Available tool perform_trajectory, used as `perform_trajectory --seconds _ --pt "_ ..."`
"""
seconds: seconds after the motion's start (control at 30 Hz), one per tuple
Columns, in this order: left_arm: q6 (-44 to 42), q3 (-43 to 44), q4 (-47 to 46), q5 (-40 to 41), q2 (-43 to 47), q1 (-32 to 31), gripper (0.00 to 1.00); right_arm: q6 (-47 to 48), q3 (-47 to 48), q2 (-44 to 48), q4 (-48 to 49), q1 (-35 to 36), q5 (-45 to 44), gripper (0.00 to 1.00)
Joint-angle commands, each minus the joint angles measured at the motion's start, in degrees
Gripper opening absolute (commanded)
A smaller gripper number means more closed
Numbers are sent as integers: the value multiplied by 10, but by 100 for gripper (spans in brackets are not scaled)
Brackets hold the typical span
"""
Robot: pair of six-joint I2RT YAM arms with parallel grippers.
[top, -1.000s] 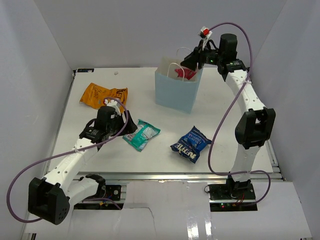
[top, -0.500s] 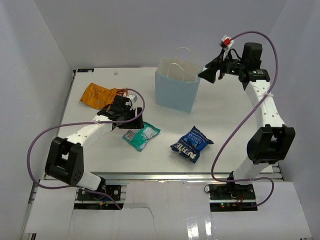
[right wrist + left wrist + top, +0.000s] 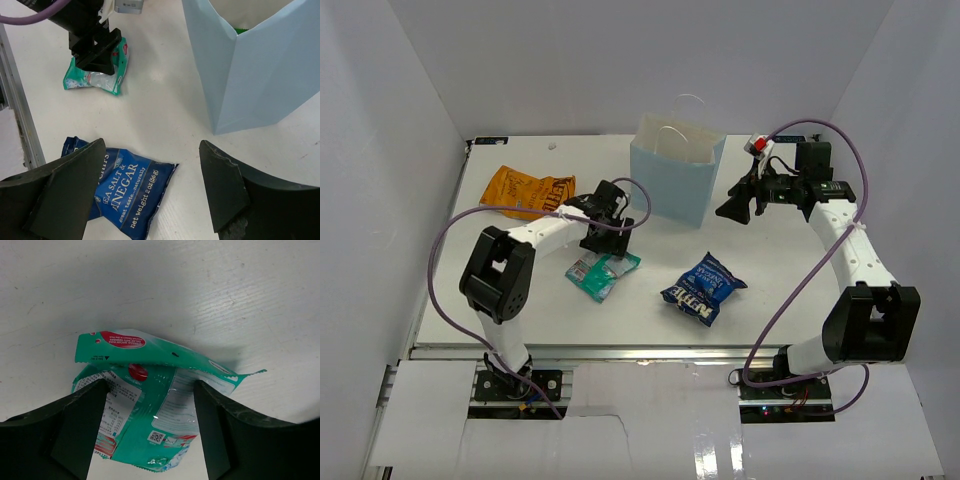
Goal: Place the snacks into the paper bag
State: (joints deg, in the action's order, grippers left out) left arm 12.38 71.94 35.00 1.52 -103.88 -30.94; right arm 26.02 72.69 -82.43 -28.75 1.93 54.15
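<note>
Beside the paper bag [image 3: 672, 185], on its right flank, the right gripper [image 3: 732, 208] now hangs lower than half a second ago, when it was level with the bag's rim. A second ago it was over the bag's mouth with a pink wrapper; now its fingers stand wide apart with nothing between them. The left gripper [image 3: 150, 384] has reached farther out, from short of the teal-white pouch [image 3: 150, 415] to right over it.

The bag stands upright, its white inside showing. The right wrist view catches a sliver of green just inside the rim, and the rest of its contents are hidden.

The left fingers [image 3: 82, 425] are spread and straddle the pouch, one on each side, with its folded top edge just beyond their tips. Whether they press it cannot be told. The blue chip bag [image 3: 122, 187] lies flat well below the right gripper and to its left, partly behind one finger. The orange chip bag [image 3: 528, 190] lies apart from the left gripper, beside that arm's forearm.
</note>
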Motion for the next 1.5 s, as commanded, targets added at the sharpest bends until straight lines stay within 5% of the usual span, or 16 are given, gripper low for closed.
perform_trajectory --seconds 0.0,0.17,0.3,0.4,0.53,0.63,0.73,0.97,1.23,1.47 --pt "-11 27 44 73 -20 -12 80 7 0 18 4 -3 10 82" --pt "-3 17 45 71 -35 -20 65 6 1 14 3 -3 14 82" --pt "14 6 38 46 -13 -21 34 29 2 15 -18 -3 42 81" --pt "19 -13 29 31 11 -21 24 99 10 15 -73 -3 97 81" --pt "24 -28 20 -14 65 -20 12 339 19 17 -298 1 183 83" --pt "28 -35 14 -101 91 -20 11 655 18 15 -449 22 170 93" --pt "52 -53 -2 -186 120 -20 10 778 -14 44 -461 113 94 97" --pt "97 -73 -27 -353 126 -20 8 659 -121 123 -102 349 -103 98" --pt "131 -46 -27 -444 111 -20 8 680 -138 73 -40 497 -216 98" --pt "142 -39 -28 -474 120 -20 9 657 -126 16 -21 526 -249 91"
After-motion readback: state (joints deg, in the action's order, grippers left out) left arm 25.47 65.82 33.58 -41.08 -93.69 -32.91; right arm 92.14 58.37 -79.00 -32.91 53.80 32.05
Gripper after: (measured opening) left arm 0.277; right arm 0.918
